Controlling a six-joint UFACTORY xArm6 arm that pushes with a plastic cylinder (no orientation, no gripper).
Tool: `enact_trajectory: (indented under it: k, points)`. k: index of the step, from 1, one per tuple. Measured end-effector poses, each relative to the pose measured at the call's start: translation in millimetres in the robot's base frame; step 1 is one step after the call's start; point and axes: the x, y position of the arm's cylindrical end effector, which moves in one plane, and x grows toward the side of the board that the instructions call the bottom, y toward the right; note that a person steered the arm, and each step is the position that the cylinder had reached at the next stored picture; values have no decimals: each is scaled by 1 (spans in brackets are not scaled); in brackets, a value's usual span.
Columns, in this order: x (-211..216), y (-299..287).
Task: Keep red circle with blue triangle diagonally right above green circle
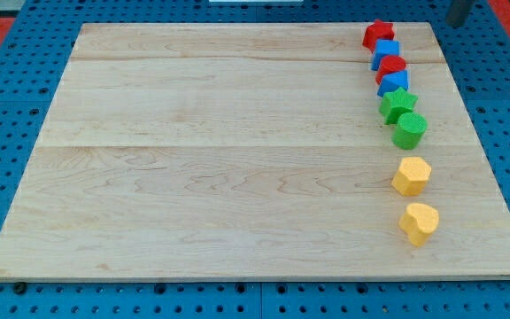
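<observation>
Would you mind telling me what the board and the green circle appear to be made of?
The board looks like pale wood with a smooth matt finish: grain lines and seams between planks run along it. The green circle looks like plastic, perhaps 3D-printed: its colour is uniform and saturated, with a dull sheen and ribbed sides, though the look leaves that open. My tip is not clearly in view.

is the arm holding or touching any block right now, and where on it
Nothing is held: the arm has only a push rod. Its dark end shows at the view's top right, off the board, apart from the red star and every other block.
</observation>
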Motion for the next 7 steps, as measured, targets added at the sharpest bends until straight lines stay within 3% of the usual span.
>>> enact_trajectory:
  k: [2,7]
  points:
    - [0,-48]
    - [0,-92]
